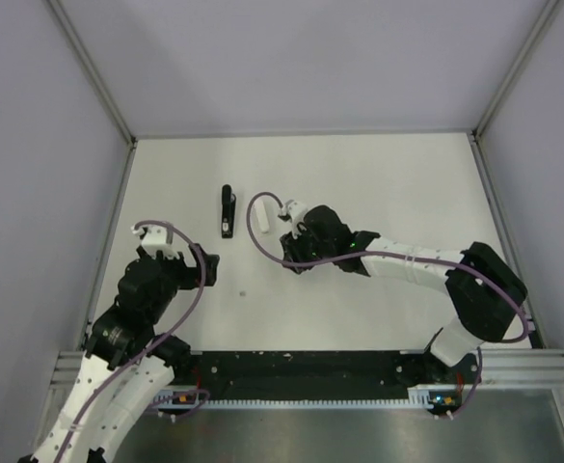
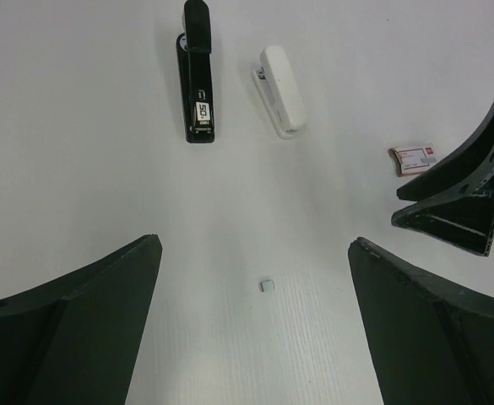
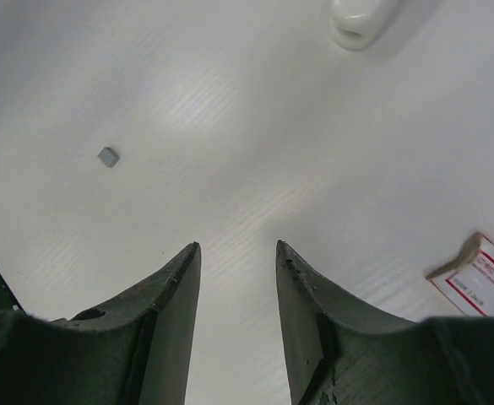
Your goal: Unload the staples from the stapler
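though light and stiff, likely slick: pinch stapler (image 2: 198,80) across narrow sides mid-body. lying flat at 12 o'clock from left gripper (image 2: 255,243) (wide open, empty). right gripper (image 3: 237,245) slightly parted, empty. loose staples (image 2: 267,286) at 6 o'clock of stapler.

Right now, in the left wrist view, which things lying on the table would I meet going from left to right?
The stapler, the white stapler, the small pink-marked box. The staple bit overlaps the white stapler sideways, so it is omitted.
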Tool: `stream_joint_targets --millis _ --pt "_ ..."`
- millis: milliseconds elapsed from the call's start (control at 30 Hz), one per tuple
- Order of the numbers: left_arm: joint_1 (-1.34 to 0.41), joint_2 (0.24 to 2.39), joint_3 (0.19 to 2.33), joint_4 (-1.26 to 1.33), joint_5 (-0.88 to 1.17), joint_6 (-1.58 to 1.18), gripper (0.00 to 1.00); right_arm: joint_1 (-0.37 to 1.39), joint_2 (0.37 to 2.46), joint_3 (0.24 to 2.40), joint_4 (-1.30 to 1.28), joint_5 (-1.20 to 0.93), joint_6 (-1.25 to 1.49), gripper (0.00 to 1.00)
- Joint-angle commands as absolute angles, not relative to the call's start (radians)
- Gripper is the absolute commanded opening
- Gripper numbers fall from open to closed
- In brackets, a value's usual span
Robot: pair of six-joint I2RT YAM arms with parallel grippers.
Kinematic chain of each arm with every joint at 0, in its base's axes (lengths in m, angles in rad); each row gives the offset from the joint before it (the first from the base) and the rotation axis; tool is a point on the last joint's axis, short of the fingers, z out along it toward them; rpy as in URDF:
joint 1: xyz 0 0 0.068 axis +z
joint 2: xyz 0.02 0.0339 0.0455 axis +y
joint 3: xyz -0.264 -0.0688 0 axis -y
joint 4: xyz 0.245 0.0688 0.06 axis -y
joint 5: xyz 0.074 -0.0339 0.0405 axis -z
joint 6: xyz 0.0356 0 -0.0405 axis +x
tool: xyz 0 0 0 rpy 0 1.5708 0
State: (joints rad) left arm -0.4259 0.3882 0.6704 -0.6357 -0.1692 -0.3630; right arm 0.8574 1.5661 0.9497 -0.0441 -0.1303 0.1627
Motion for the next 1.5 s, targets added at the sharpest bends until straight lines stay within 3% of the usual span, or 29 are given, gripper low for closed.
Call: stream_joint_targets --millis 0,467,1000,1467 --pt "-0.423 0.330 0.661 -0.580 -0.166 -0.347 0.99 0.910 1.629 1.075 -0.043 -0.235 0.126 0.42" --pt "-0.423 0.219 0.663 -0.561 -0.167 -0.336 0.99 1.110 1.856 1.327 -0.203 0.044 0.572 0.44" --pt "-0.423 0.180 0.672 -0.587 -0.155 -0.281 0.99 1.290 2.063 1.575 -0.434 0.466 0.798 0.48" --pt "-0.446 0.156 0.672 -0.603 -0.199 -0.291 0.99 1.316 2.183 1.661 -0.546 0.523 0.910 0.48"
